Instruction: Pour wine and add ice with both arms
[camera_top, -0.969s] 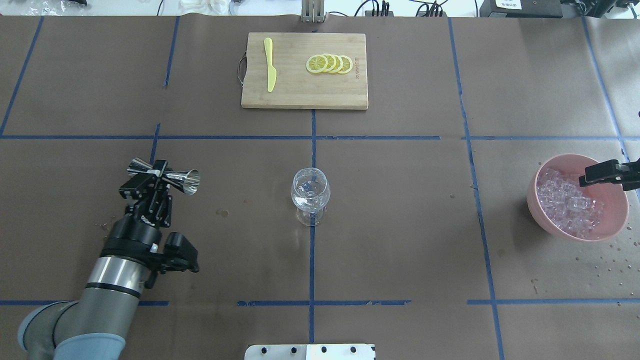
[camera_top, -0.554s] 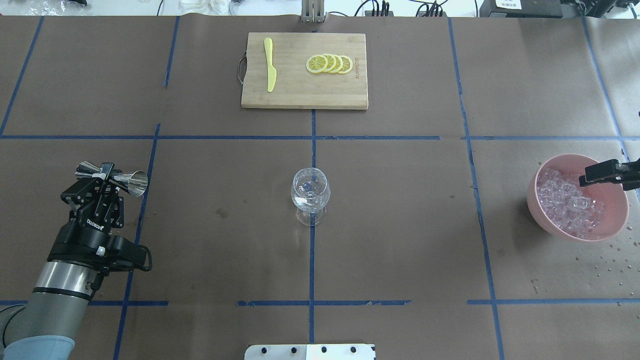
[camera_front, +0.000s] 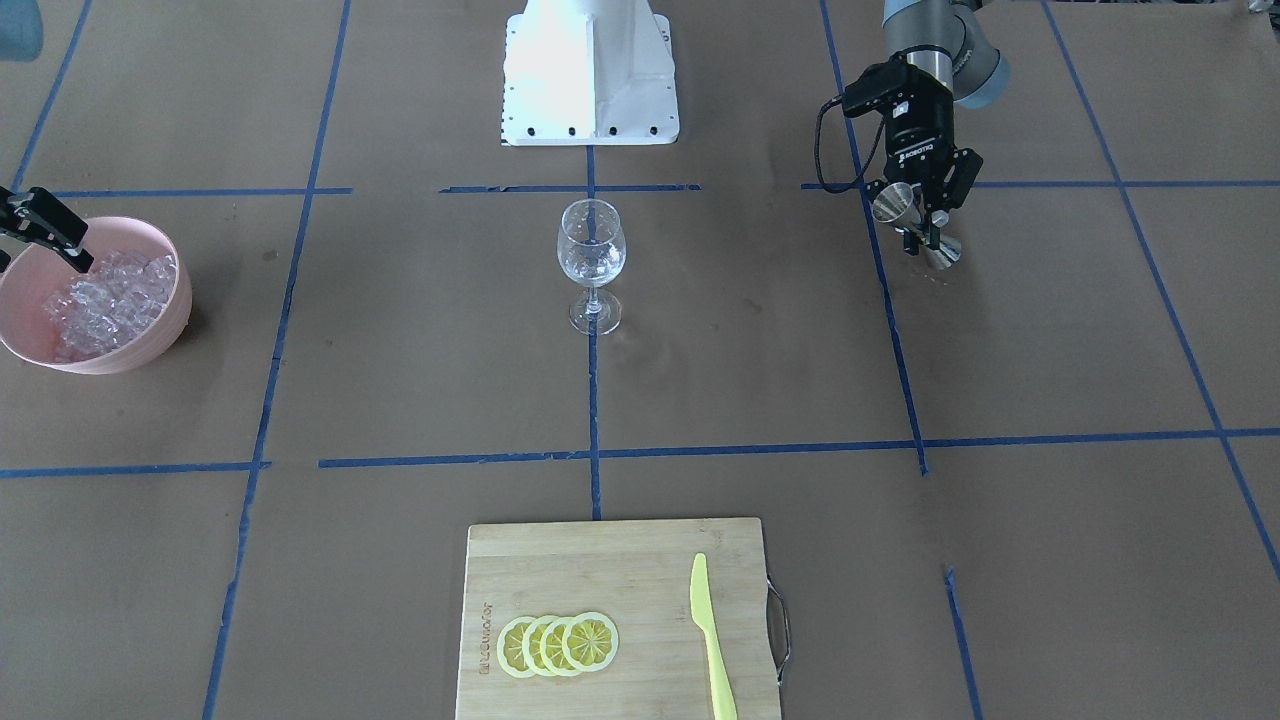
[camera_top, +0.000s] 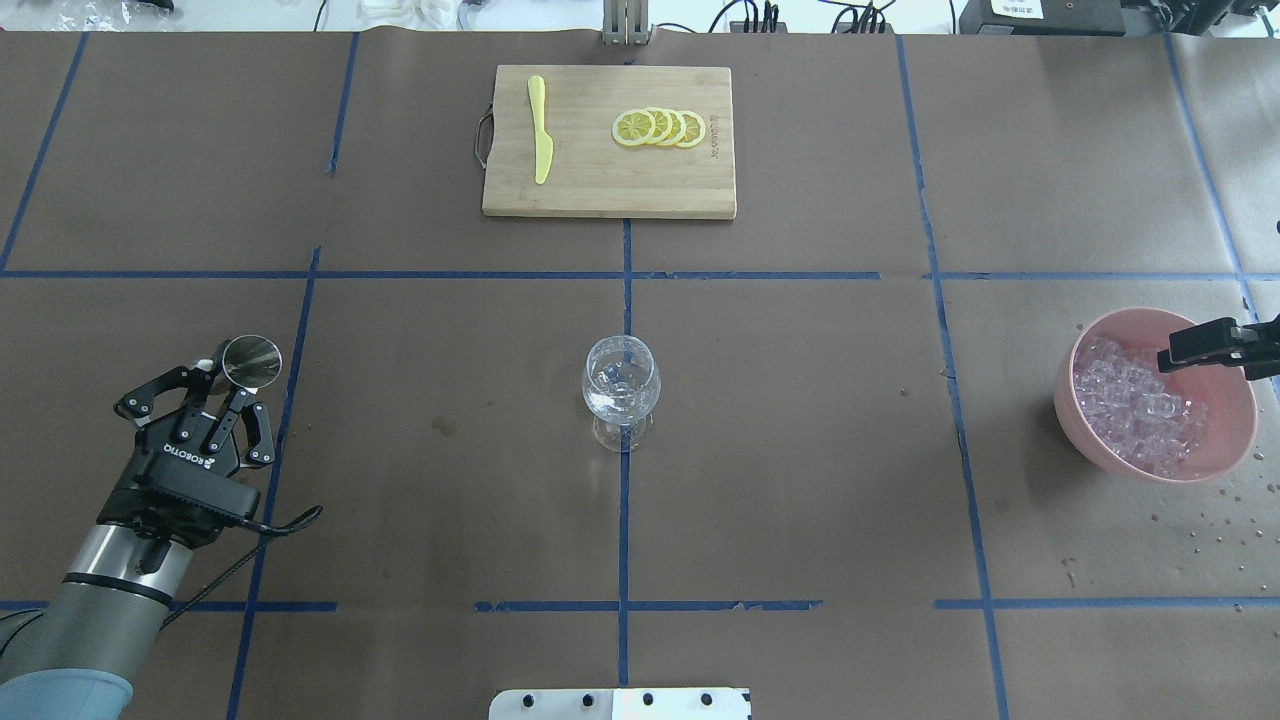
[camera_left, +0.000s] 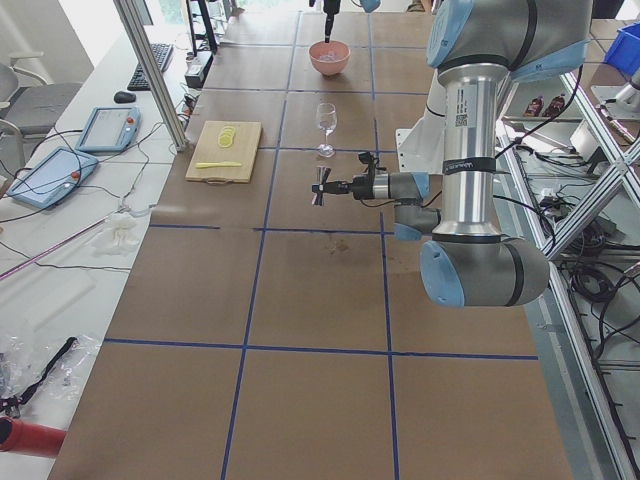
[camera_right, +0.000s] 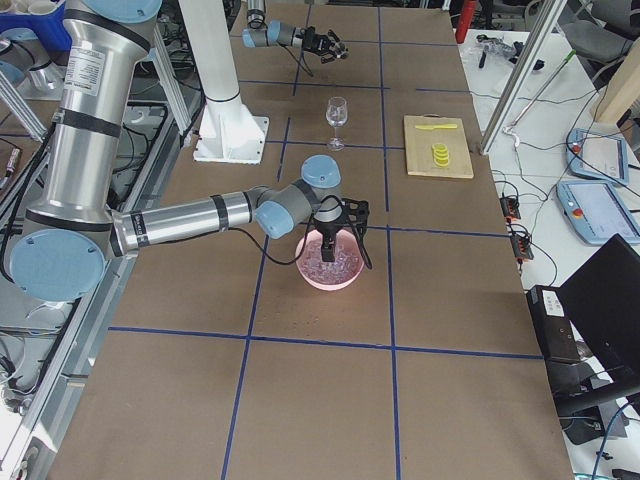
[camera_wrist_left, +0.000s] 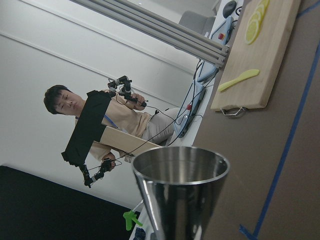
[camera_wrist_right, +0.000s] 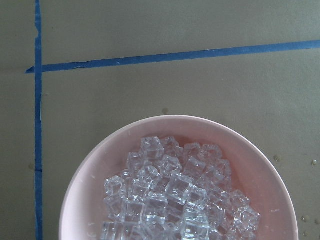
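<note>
A clear wine glass (camera_top: 621, 385) stands at the table's middle, also in the front view (camera_front: 591, 250). My left gripper (camera_top: 222, 378) is far left of it, shut on a steel double-cone jigger (camera_top: 250, 361) held above the table with one mouth up; the jigger is large in the lower middle of the left wrist view (camera_wrist_left: 180, 175). The ice (camera_top: 1130, 405) is piled in a pink bowl (camera_top: 1150, 470) at the right. My right gripper (camera_top: 1235, 345) hangs over the bowl's far edge, open and empty. The right wrist view looks down on the ice (camera_wrist_right: 175, 200).
A bamboo cutting board (camera_top: 610, 190) at the far middle holds lemon slices (camera_top: 658, 128) and a yellow knife (camera_top: 540, 130). The white robot base (camera_front: 590, 70) is at the near middle edge. Water drops (camera_top: 1210, 530) speckle the paper by the bowl.
My left arm has drawn back to the left, away from the glass, and turned the jigger from lying sideways to mouth-up. The right arm has not moved.
</note>
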